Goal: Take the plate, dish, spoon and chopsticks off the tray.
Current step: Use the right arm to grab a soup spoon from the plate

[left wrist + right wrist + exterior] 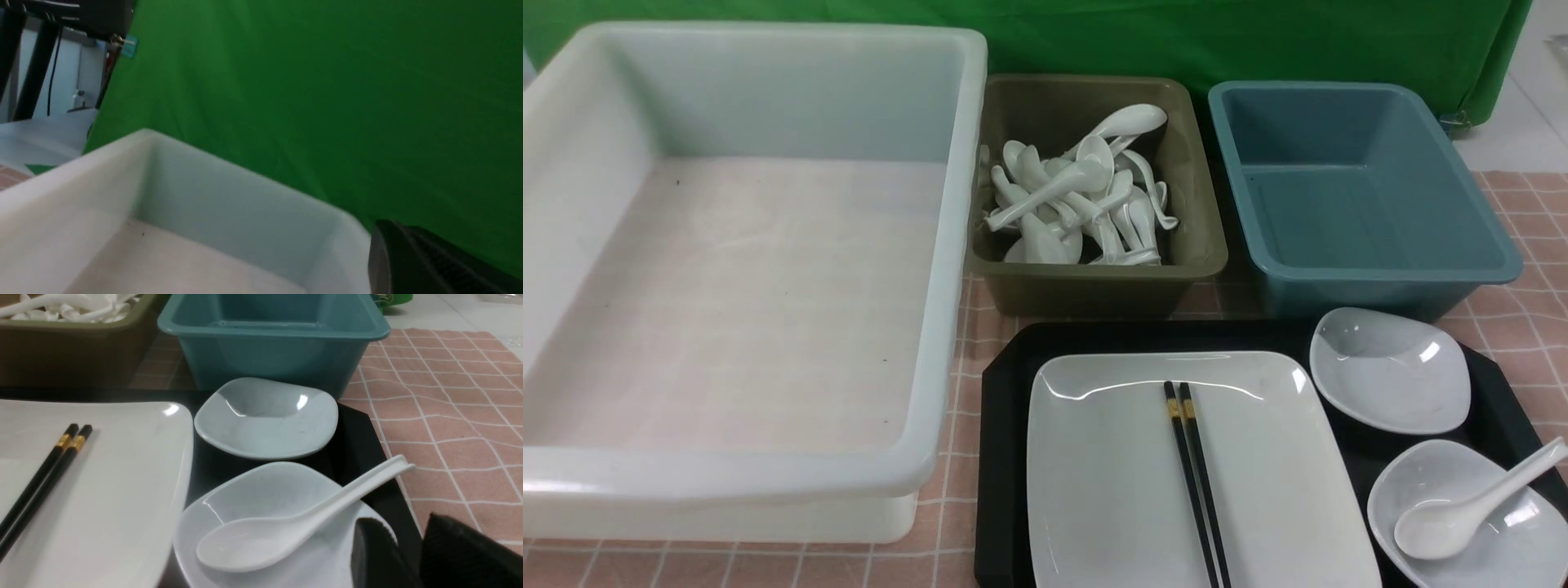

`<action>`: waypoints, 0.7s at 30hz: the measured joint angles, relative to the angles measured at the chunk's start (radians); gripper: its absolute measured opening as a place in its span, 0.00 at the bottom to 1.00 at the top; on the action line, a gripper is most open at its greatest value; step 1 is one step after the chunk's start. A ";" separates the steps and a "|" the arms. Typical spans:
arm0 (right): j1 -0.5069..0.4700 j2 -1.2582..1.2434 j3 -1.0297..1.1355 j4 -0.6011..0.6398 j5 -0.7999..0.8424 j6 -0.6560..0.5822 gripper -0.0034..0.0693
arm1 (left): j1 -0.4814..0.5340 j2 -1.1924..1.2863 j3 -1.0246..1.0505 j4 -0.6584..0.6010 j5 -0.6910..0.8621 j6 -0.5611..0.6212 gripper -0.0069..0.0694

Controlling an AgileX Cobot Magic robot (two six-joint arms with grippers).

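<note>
The black tray (pixel 1001 457) lies at the front right. On it the large white plate (pixel 1111 474) carries the black chopsticks (pixel 1194 465), lying side by side. Two small white dishes sit right of the plate: the far dish (pixel 1388 380) is empty, and the near dish (pixel 1429 474) holds the white spoon (pixel 1462 514). No gripper shows in the front view. In the right wrist view my right gripper (pixel 402 526) is slightly open and empty, just beside the near dish (pixel 261 490) and the spoon (pixel 286 531). The shut dark fingers (pixel 408 261) of my left gripper show in the left wrist view, to the right of the white bin.
A large empty white bin (pixel 947 245) stands at the left. An olive bin (pixel 1094 286) holding several white spoons (pixel 1078 196) and an empty blue bin (pixel 1372 278) stand behind the tray. A pink checked cloth covers the table, and a green backdrop hangs behind it.
</note>
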 joint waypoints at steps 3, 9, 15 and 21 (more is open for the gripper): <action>0.000 0.000 0.000 0.002 0.000 0.003 0.38 | 0.000 0.000 0.000 0.034 -0.160 -0.115 0.10; 0.000 0.000 0.009 0.166 -0.162 0.253 0.38 | 0.000 0.019 -0.194 0.194 -0.048 -0.257 0.10; 0.000 0.000 0.009 0.207 -0.341 0.436 0.38 | 0.000 0.224 -0.529 0.289 0.348 -0.257 0.10; 0.000 0.000 0.009 0.210 -0.410 0.471 0.37 | 0.000 0.612 -0.852 0.235 0.900 -0.117 0.10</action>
